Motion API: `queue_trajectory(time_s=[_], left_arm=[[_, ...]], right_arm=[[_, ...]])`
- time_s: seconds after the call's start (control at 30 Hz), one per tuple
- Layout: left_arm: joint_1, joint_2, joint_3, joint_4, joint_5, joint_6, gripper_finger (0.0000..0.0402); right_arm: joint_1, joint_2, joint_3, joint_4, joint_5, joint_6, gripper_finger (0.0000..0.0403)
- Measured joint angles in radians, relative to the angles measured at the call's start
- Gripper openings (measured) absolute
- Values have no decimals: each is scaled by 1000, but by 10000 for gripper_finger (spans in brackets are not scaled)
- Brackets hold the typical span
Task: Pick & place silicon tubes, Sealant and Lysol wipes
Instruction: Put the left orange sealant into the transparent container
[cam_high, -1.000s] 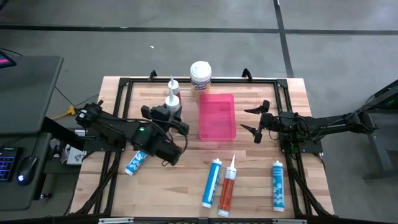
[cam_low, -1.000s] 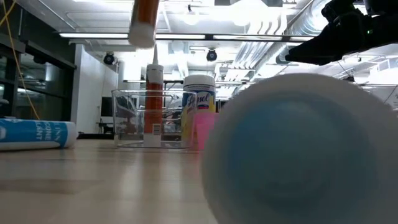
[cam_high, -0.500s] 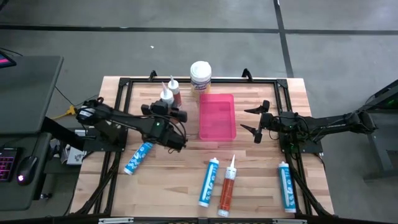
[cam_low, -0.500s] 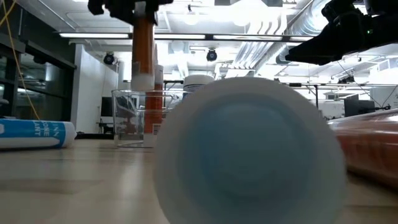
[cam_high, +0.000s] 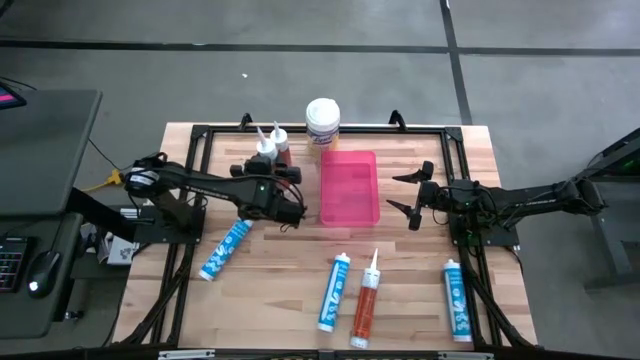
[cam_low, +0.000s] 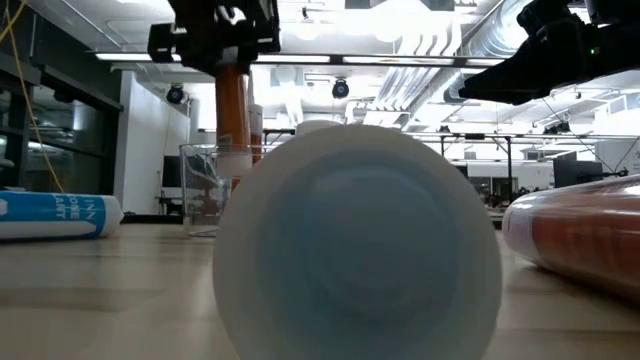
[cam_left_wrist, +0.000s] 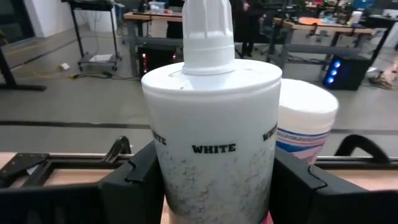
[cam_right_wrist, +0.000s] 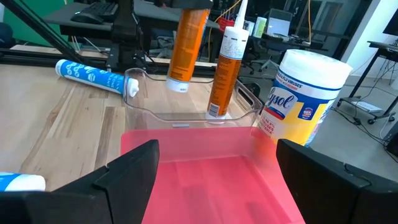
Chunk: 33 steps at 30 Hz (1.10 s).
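My left gripper (cam_high: 264, 168) is shut on an upright orange sealant cartridge (cam_low: 232, 105) with a white top marked WHITE (cam_left_wrist: 214, 93). It holds the cartridge at the clear bin (cam_right_wrist: 186, 106), where a second orange cartridge (cam_right_wrist: 222, 68) stands on its base. The Lysol wipes (cam_high: 322, 120) stand upright on the table at the far edge, beside the bin. My right gripper (cam_high: 411, 196) waits open, level, just right of the pink tray (cam_high: 349, 187). Three blue tubes (cam_high: 225, 249) (cam_high: 333, 292) (cam_high: 454, 300) and an orange one (cam_high: 366, 300) lie flat on the table. My left gripper pinches the cartridge's upper body (cam_left_wrist: 171, 180), just under the white shoulder, between its two fingers (cam_left_wrist: 134, 186). The fingers come in level from the near side and lie across the cartridge. It hangs upright, nozzle up, its lower end (cam_right_wrist: 177, 84) at about the bin's rim, clear of the table.
A black frame (cam_high: 200, 135) runs round the wooden table top. The pink tray lies in the middle with nothing in it. One blue tube's white end (cam_low: 355, 240) lies right in front of the low camera and hides much of the table behind it.
My left gripper has gone down and toward the far edge with the orange cartridge, bringing it to the clear bin, and has turned somewhat; it stays shut. The middle blue tube has rolled a little toward the table's left.
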Motion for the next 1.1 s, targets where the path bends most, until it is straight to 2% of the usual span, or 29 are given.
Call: queue_trajectory(time_s=[0.37,0.77,0.97,1.1], left_arm=[[20,1,-91,164,7,142,191],[21,1,-219,440,-1,282,191],[21,6,-255,525,-8,348,191],[29,56,-258,543,-13,352,191]], right_arm=[[0,0,0,0,0,0,321],[0,0,0,0,0,0,321],[0,0,0,0,0,0,321],[0,0,0,0,0,0,321]])
